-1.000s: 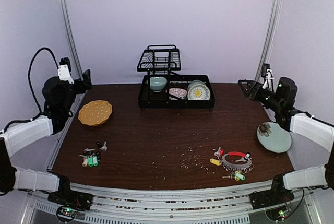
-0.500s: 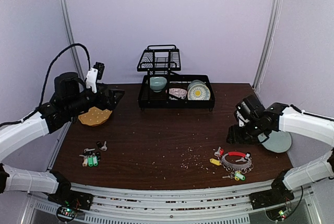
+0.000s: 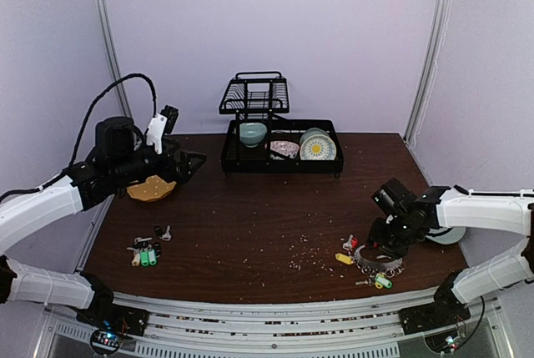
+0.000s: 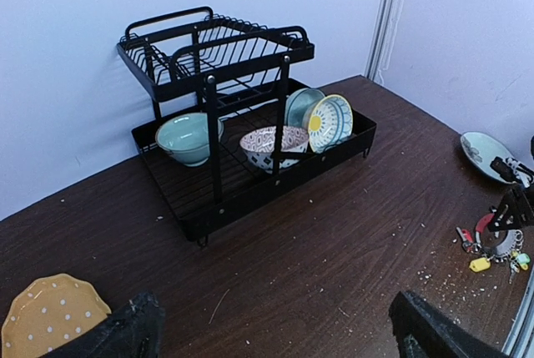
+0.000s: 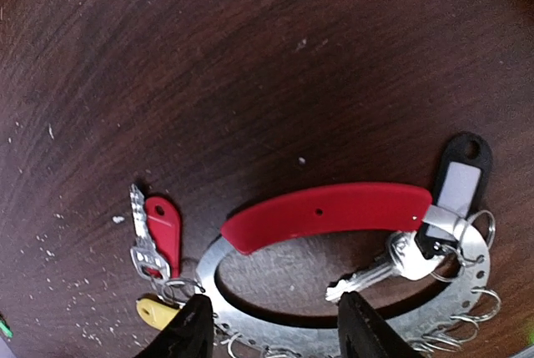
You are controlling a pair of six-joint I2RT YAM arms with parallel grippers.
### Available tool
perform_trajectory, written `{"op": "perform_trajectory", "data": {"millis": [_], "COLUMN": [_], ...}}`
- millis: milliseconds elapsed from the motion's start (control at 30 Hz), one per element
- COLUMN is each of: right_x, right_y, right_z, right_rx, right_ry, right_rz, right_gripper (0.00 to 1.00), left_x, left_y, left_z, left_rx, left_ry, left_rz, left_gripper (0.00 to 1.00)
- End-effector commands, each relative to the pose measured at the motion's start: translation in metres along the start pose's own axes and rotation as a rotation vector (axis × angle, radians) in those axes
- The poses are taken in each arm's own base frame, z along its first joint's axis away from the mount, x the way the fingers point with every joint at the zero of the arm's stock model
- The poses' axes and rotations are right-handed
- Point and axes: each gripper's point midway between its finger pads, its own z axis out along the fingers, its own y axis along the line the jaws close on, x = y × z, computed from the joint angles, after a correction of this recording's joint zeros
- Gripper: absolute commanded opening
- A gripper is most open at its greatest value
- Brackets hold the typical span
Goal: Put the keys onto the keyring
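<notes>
overhead view and close right wrist share the keyring (image 5: 334, 212).

The keyring (image 5: 327, 211), a flat metal ring with a red-sheathed arc and attached keys (image 5: 367, 273), is laid flat at the near right of the table (image 3: 250, 216), and the green-tagged loose keys (image 3: 147, 252) are clustered at the near left.

Left arm raised, reaching forward, left gripper (image 3: 187, 163) spread wide, right arm bent low, right gripper (image 3: 377, 247) pointing down, fingers parted.
</notes>
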Motion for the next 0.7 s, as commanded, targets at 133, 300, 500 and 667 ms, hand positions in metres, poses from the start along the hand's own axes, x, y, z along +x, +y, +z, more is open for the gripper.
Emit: {"op": "perform_trajectory", "data": {"millis": [133, 300, 500, 667], "right_x": [-0.003, 0.008, 0.076, 0.145], "right_y": [0.028, 0.070, 0.203, 0.247], "right_z": [0.032, 0.053, 0.064, 0.059], "right_rx": [-0.001, -0.056, -0.175, -0.214], "right_ry": [0.029, 0.092, 0.213, 0.306], "right_rz": [0.003, -0.110, -0.584, -0.901], "right_gripper": [0.52, 0.50, 0.50, 0.50], "left_x": [-0.016, -0.014, -0.011, -0.008], "left_y": [-0.001, 0.003, 0.006, 0.010], "left_z": [-0.012, -0.012, -0.009, -0.007], "left_rx": [-0.017, -0.039, -0.054, -0.072], "left_ry": [-0.071, -0.061, -0.048, -0.037], "left_rz": [0.055, 0.062, 0.066, 0.071], "left_gripper": [0.98, 0.98, 0.98, 0.98]}}
